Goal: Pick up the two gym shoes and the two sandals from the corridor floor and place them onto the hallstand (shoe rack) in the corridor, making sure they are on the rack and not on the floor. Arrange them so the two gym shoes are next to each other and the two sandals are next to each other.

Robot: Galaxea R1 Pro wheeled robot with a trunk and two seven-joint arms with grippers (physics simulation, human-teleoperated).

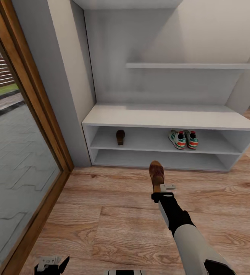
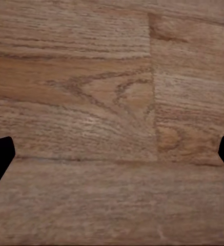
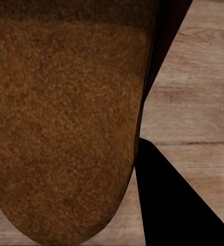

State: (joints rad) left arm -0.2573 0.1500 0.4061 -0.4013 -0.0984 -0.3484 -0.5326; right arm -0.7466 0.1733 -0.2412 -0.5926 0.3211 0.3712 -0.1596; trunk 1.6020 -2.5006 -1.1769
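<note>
My right gripper pinches a sandal at its heel, centre frame, before the rack. It seems light and stiff, so an edge grip should hold. Left gripper is spread.

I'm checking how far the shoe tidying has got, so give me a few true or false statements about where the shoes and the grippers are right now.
1. Both gym shoes sit side by side on the hallstand's upper shelf tier. True.
2. Both sandals are already on the rack. False: one sandal is on the upper tier; the other sandal is held by the right gripper above the corridor floor.
3. The left gripper holds a sneaker. False: it is open, with bare floor beneath.
4. The shelved sandal lies at the shelf's left end, apart from the gym shoes. True.
</note>
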